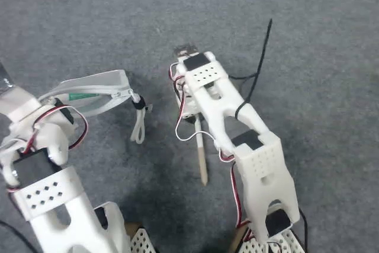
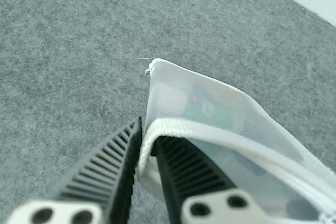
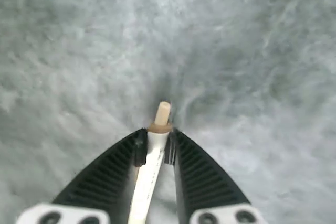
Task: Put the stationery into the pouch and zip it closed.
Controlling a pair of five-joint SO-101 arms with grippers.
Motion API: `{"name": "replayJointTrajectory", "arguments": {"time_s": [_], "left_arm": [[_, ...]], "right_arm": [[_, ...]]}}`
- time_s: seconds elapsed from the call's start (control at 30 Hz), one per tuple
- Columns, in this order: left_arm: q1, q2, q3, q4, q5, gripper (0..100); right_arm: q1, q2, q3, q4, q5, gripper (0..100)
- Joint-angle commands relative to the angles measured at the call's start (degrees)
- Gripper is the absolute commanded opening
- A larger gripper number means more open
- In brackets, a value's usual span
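Table (image 1: pixel 320 57): covered in a gray, felt-like surface.
Left arm (image 1: pixel 41 164): at the near left corner in the high view, wrist turned toward the pouch.
Left arm's jaws: clamped together on the white zipper edge at 1 end of the pouch, with the fabric pinched between the 2 ribbed black fingers (image 2: pixel 113 166).
Pouch (image 1: pixel 95 96): translucent white, left of the right arm. It hangs above the table with the zipper edge on top.
Pouch contents: a green item (image 2: pixel 207 111) shows through the wall. The marks on it are too blurred to read.
Strap (image 1: pixel 139 127): a white loop on a small black fitting at the pouch's free end, hanging between the pouch and the right arm.
Right arm (image 1: pixel 237 128): stretches from the near edge out to the middle of the table, its wrist pointing down.
Right arm's jaws: closed on the pencil just behind its eraser end.
Pencil (image 1: pixel 202 155): pale cream, outside the pouch, running from the jaws toward the near edge. Its tan eraser (image 3: pixel 163 111) pokes out past the fingertips. I cannot tell whether it is lifted off the table, and no print on the shaft can be read.
Cable (image 1: pixel 260 57): thin and black, rising beyond the right arm.
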Motion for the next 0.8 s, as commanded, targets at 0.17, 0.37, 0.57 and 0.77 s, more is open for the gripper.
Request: {"name": "replayJointTrajectory", "arguments": {"time_s": [0.17, 0.37, 0.57, 0.77], "left_arm": [[-0.09, -0.26, -0.66, -1.93, 0.79, 1], [-0.09, -0.26, -0.66, -2.02, 0.70, 1], [-0.09, -0.26, -0.66, -2.11, 0.62, 1], [-0.18, -0.26, -0.66, -2.11, 0.62, 1]], "right_arm": [[0.66, -9.63, -0.97, 3.74, 6.15, 0.7], [0.57, -7.25, -0.97, 0.48, 5.89, 1.1], [0.48, -5.23, -1.05, 0.84, -2.37, 13.6], [-1.54, -4.44, -0.79, 0.84, -5.45, 15.1]]}}
